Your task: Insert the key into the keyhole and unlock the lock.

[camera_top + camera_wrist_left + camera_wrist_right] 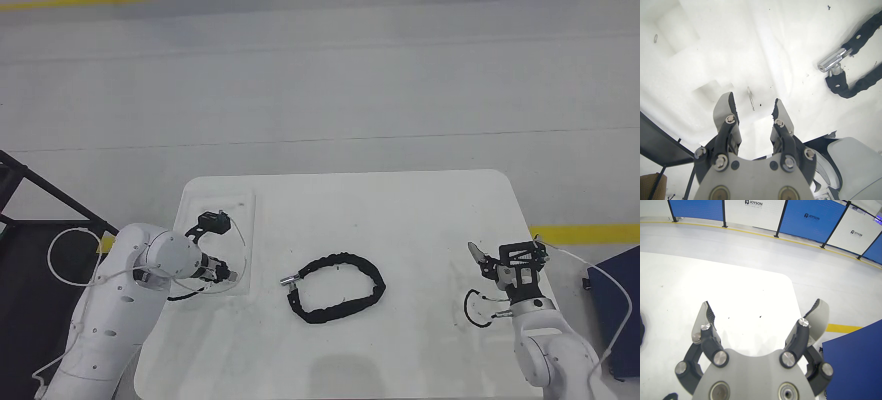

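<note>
A: Which colour has the lock (345,262)?
B: A black sleeve, with a shiny silver cylinder (831,61). The key (751,98) is silver too. The surface (430,240) and the tray (225,198) are plain white.

Top view: the left gripper (222,268) overhangs the foam tray (195,200) and hides what lies beneath it. The lock cylinder (290,283) is too small for any detail to be told.

Left wrist view: the key (751,98) lies edge-on, its teeth unreadable. The chain (865,28) is cut off by the frame edge in 2 places.

Right wrist view: a dark shape (641,330) at the edge is cut off, unidentifiable.
</note>
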`<act>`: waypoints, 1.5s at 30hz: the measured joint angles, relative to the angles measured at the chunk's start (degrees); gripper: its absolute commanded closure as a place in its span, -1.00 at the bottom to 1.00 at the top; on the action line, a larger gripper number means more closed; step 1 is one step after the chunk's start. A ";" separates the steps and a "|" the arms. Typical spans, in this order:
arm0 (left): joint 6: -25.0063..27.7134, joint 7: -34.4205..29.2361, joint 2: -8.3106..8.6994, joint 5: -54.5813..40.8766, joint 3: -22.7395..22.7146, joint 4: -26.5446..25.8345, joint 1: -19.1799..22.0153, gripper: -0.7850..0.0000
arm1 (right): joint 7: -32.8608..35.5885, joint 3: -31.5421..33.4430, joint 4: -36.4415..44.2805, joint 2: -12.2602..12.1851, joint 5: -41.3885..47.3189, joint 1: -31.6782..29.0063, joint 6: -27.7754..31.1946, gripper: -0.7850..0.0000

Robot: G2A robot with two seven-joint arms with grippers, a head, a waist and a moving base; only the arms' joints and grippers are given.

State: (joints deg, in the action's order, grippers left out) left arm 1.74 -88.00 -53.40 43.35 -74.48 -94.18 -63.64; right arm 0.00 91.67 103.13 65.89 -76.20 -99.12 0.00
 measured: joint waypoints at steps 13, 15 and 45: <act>-2.48 0.00 1.41 -2.22 5.16 2.61 4.65 0.04 | 0.00 0.00 0.00 0.00 0.00 0.00 0.00 -1.00; -2.83 0.00 1.51 -2.51 5.86 3.33 5.29 0.10 | 0.00 0.00 0.00 0.00 0.00 0.00 0.00 -1.00; -7.18 0.00 4.99 -5.63 14.40 7.60 11.63 1.00 | 0.00 0.00 0.00 0.00 0.00 0.00 0.00 -1.00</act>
State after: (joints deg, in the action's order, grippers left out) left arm -5.44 -88.00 -48.41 37.71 -60.08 -86.59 -52.02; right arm 0.00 91.67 103.13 65.89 -76.20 -99.12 0.00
